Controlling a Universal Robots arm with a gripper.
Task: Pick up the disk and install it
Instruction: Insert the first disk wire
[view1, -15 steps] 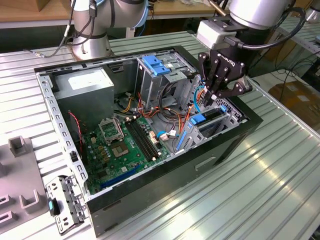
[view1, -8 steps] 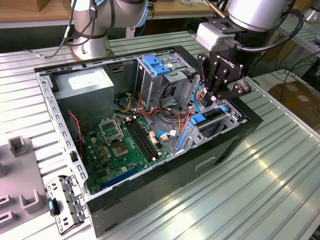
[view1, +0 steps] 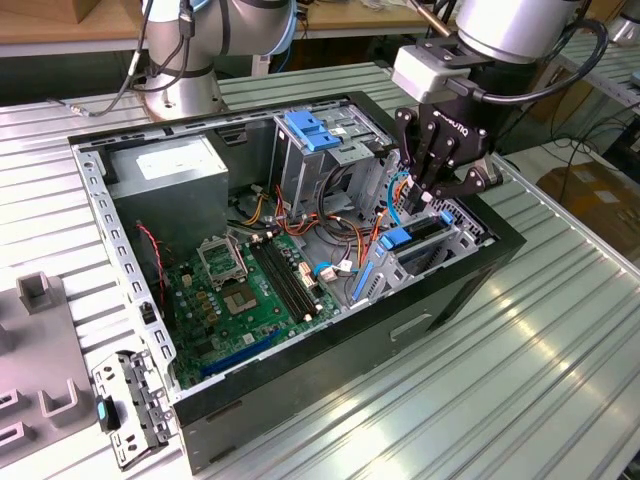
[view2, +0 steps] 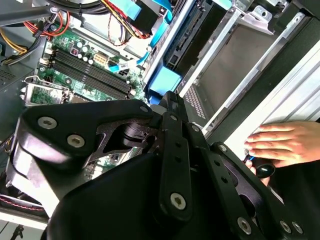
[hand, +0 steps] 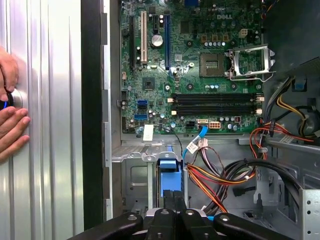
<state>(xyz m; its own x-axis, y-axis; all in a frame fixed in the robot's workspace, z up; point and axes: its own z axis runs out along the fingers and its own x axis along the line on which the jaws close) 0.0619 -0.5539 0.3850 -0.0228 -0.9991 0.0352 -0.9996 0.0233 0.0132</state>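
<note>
We see our tool (view1: 422, 203), pinched narrow, over the disk (view1: 400, 238). Loose cables (hand: 220, 175) crowd alongside; two hands (hand: 12, 132) rest on the bench (hand: 50, 150).

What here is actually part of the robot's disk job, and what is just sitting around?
In the job: the gripper, shut, above the drive bay; the disk in its blue frame, in that bay; the open computer case.
Just there: power-supply box; motherboard; tall cage with blue latch; loose bracket on the table; a person's hand.
</note>
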